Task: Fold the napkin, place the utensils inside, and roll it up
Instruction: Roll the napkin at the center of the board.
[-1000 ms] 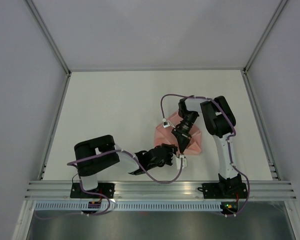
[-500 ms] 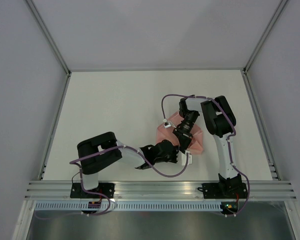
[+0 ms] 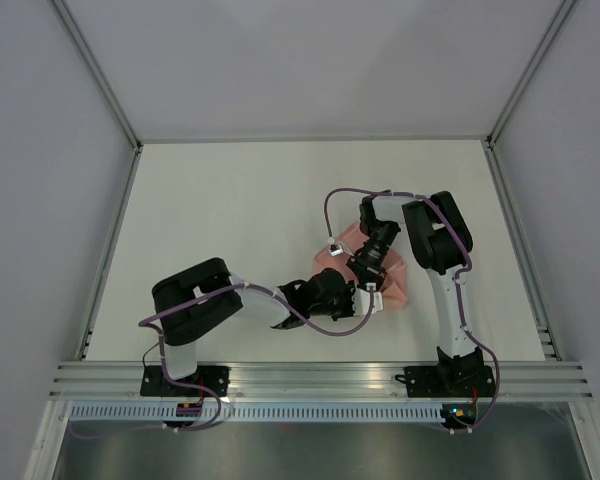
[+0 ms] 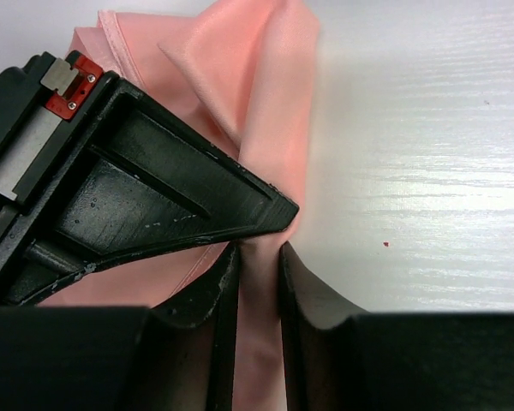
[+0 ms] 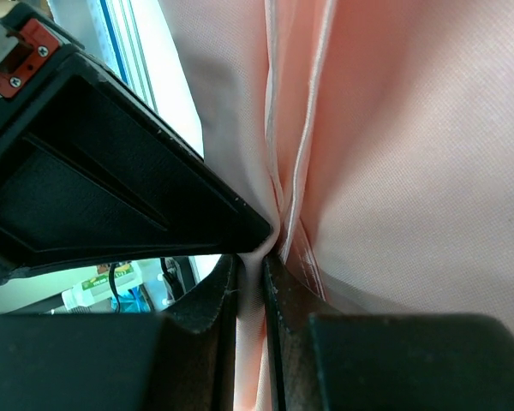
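Note:
The pale salmon-pink napkin (image 3: 392,281) lies bunched and folded on the table right of centre, mostly under both grippers. My left gripper (image 3: 354,297) is shut on a fold of the napkin (image 4: 270,103) at its near-left edge; the cloth runs between its jaws (image 4: 259,259). My right gripper (image 3: 368,276) is shut on a fold of the napkin (image 5: 411,154) right beside it, tip to tip (image 5: 251,265). Each wrist view shows the other gripper's black body pressed close. The utensils are hidden or out of view.
White tabletop (image 3: 240,210) with grey walls on three sides and an aluminium rail (image 3: 320,378) at the near edge. Purple cables loop from both wrists over the napkin area.
My left gripper has moved only a little at the near edge of the napkin, beside the right gripper. The right gripper has shifted only slightly.

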